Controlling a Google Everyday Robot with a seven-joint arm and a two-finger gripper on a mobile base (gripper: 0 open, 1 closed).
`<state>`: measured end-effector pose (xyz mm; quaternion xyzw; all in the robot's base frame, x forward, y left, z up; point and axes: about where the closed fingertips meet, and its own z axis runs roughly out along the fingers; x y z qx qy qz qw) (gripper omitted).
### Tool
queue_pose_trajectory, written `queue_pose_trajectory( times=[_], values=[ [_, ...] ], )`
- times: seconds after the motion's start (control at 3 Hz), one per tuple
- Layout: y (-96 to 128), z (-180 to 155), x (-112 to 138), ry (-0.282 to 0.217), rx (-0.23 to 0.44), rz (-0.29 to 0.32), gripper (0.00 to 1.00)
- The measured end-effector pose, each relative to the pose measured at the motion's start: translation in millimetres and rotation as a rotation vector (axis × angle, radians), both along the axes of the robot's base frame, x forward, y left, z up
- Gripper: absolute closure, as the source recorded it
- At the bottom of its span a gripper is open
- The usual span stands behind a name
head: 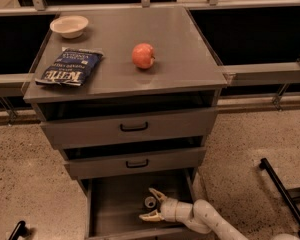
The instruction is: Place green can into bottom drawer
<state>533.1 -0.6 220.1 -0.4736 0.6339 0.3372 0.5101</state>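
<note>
The bottom drawer [110,211] is pulled open under two upper drawers with black handles. The green can [150,202] stands upright on the drawer floor, only its silver top and dark side showing. My gripper [146,204] reaches into the drawer from the right on a white arm. Its two tan fingers [156,193] are spread apart on either side of the can, wider than the can, so it is open around the can.
On the cabinet top [180,49] lie a red apple [143,55], a blue chip bag [69,67] and a white bowl [69,25]. Black frame parts stand on the speckled floor at right [282,191]. Dark shelves with rails run behind.
</note>
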Motion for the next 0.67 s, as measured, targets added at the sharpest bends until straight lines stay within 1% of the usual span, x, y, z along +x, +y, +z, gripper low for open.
queue_pose_trajectory(
  times=[0.33, 0.67],
  values=[
    [0.0, 0.0, 0.0, 0.000, 0.000, 0.000, 0.00],
    [0.0, 0.0, 0.0, 0.000, 0.000, 0.000, 0.00]
  ],
)
